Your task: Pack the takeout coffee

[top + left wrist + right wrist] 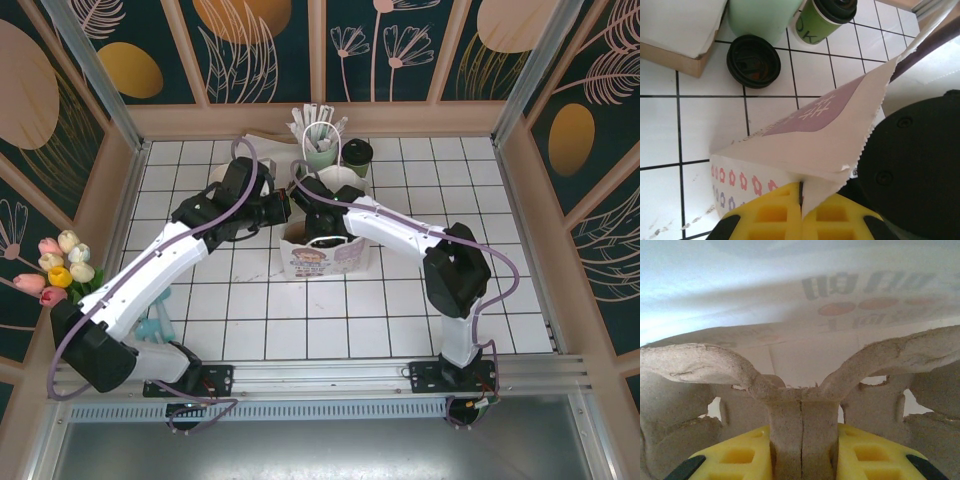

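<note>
Green paper coffee cup (pixel 817 25), black-lidded, upright on tiled worktop (pixel 660 130) beside mint holder (pixel 760 17). Light, crushable, spill-prone: best taken mid-wall, gently. Pinched shut in left tool (pixel 801 200), paper bag (pixel 805 145) rim; clamped in right tool (pixel 801 445), pulp cup carrier (pixel 695 365).

The paper bag (pixel 320 258), black lid (pixel 753 60), green cup (pixel 826 20) and mint holder (pixel 760 17) crowd the far middle; near tiles (pixel 330 322) lie open.

Green cup (pixel 814 29) stands upright; black lid (pixel 754 61) lies flat nearby.
</note>
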You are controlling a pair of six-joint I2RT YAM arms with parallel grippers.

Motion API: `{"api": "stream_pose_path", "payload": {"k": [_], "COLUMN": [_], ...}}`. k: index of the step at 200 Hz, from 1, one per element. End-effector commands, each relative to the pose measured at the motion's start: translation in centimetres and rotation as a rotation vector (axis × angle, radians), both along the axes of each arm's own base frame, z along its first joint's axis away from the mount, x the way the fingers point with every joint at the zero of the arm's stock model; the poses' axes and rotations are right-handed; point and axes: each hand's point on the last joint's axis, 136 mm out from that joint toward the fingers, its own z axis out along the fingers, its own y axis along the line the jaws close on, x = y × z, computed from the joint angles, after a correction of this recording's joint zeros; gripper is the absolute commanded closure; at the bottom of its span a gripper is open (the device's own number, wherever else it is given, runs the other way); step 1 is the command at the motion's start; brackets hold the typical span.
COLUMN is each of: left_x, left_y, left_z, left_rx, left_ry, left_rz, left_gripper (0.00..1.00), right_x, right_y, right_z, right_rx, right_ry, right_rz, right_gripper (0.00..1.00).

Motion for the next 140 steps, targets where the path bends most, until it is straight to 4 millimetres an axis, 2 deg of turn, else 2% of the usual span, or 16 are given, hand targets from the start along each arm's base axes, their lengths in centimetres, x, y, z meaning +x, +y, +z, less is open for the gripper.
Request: {"api": "stream_pose_path", "payload": {"k": [1, 45, 68, 98, 119, 127, 140], "left_x": [-0.9, -0.5, -0.2, 0.2, 0.3, 0.3, 0.4], "left_y": [-0.2, -0.1, 0.2, 0.8, 0.8, 0.8, 0.8], "left_z": [0.2, 0.2, 0.4, 0.6, 0.7, 0.7, 0.7], "left_rx": [-0.059, -0.046, -0.035, -0.006, 0.006, 0.012, 0.016], "left_ry": [0.02, 0.011, 0.001, -0.014, -0.015, -0.016, -0.017], "left_rz": [-0.007, 0.002, 0.021, 0.049, 0.046, 0.045, 0.045], "left_gripper": [1.0, 1.0, 1.0, 1.0, 1.0, 1.0, 1.0], "right_x": [0.9, 0.5, 0.4, 0.6, 0.6, 0.5, 0.3], "right_y": [-0.2, -0.9, -0.8, -0.6, -0.2, -0.1, -0.1], "right_z": [0.0, -1.8, -2.0, -0.9, 0.5, 1.0, 1.6], "right_rx": [-0.01, -0.04, -0.043, -0.04, -0.024, -0.021, -0.019], "right_ry": [-0.059, -0.027, -0.023, -0.048, -0.068, -0.068, -0.07], "right_rz": [-0.047, -0.06, -0.048, -0.011, 0.04, 0.06, 0.085], "right_gripper": [0.69, 0.63, 0.54, 0.39, 0.33, 0.26, 0.22]}}
